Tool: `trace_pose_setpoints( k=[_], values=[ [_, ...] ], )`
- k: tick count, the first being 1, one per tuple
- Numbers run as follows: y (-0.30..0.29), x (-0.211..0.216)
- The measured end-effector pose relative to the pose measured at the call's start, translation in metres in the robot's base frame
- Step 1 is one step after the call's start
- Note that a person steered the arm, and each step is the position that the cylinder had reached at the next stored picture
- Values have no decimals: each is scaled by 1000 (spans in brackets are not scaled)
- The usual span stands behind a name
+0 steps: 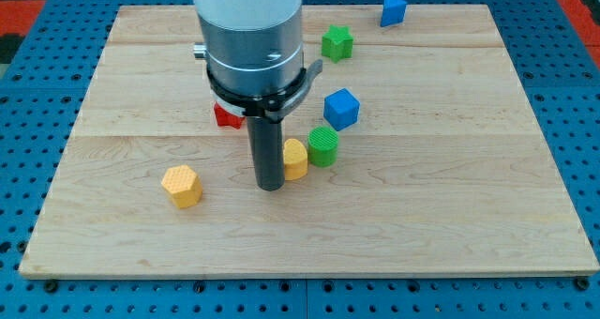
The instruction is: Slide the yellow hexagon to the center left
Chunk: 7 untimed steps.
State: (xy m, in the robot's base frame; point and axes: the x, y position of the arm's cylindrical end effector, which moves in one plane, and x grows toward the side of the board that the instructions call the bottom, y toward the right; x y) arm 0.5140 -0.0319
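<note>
On the wooden board, the arm's rod has no jaws to open or close; my tip rests just left of a yellow block, apart from the yellow hexagon at lower left. The hexagon looks light, rigid and likely to spin, so push squarely on a flat side.

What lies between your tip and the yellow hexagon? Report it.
Nothing. In the camera view, only bare board separates my tip from the yellow hexagon, which sits toward the view's left of the tip. Another yellow block is against the tip's other side.

Wooden board carries yellow hexagon, six other blocks.
</note>
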Motion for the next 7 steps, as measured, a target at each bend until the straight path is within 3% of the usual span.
trace_pose_setpoints(
  k=[1, 3, 4, 7],
  values=[
    [2, 19],
    [-19, 103],
    [-76, 94],
    [-114, -10]
  ],
)
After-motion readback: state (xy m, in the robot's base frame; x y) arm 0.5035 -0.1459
